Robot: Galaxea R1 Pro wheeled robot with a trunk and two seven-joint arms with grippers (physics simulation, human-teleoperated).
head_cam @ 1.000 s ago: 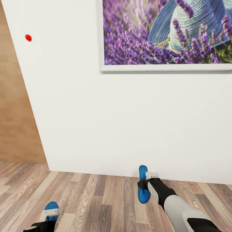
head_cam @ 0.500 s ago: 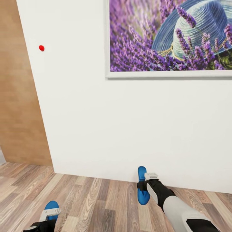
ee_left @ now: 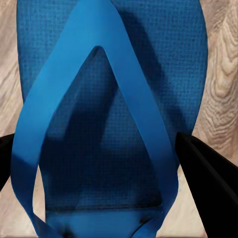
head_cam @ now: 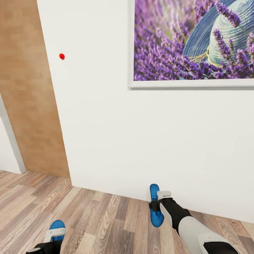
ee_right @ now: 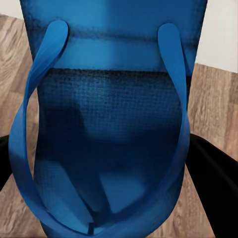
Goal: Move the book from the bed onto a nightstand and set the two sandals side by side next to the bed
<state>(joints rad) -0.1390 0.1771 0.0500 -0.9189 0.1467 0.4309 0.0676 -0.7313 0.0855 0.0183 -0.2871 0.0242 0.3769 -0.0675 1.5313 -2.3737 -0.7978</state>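
Head view: the right end effector (head_cam: 157, 205) grips one blue sandal (head_cam: 154, 205), held upright above the plank floor (head_cam: 102, 225) just short of the white wall (head_cam: 148, 141). The left end effector (head_cam: 53, 237), at the bottom edge, grips the other sandal (head_cam: 56, 226). A lavender picture (head_cam: 192, 40) hangs overhead; bare floor opens leftward beside a wooden panel (head_cam: 31, 91).

Left wrist view: dark fingers (ee_left: 208, 173) flank the sandal's (ee_left: 111, 119) sole.

Right wrist view: the strapped sandal (ee_right: 109, 124) sits between dark fingers (ee_right: 215, 173).
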